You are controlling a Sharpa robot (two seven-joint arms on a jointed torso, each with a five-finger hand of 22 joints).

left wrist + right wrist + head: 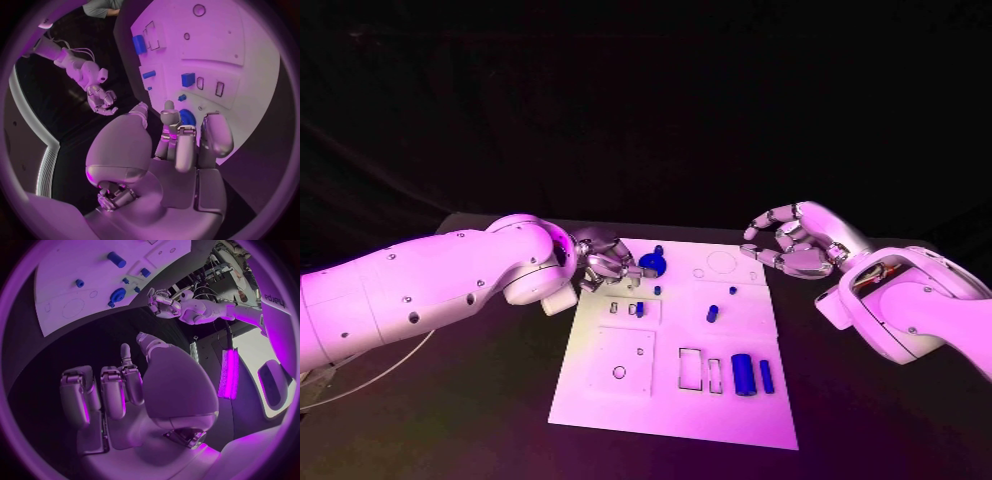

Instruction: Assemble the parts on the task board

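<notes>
On the black table (473,400) lies the white task board (678,385). Its cut-out slots work like little boxes. Near the front edge, one long slot (691,368) has nothing in it, and two blue blocks (743,374) stand side by side just right of it. A small blue peg (713,314) sits near the middle. Up at the far left part of the board is a round blue gear (652,263). The left hand (603,262) is right beside that gear, fingers bent toward it, but I cannot tell if it has hold of it. The right hand (792,241) floats above the far right corner, fingers curled, holding nothing. No words can be read on the board
</notes>
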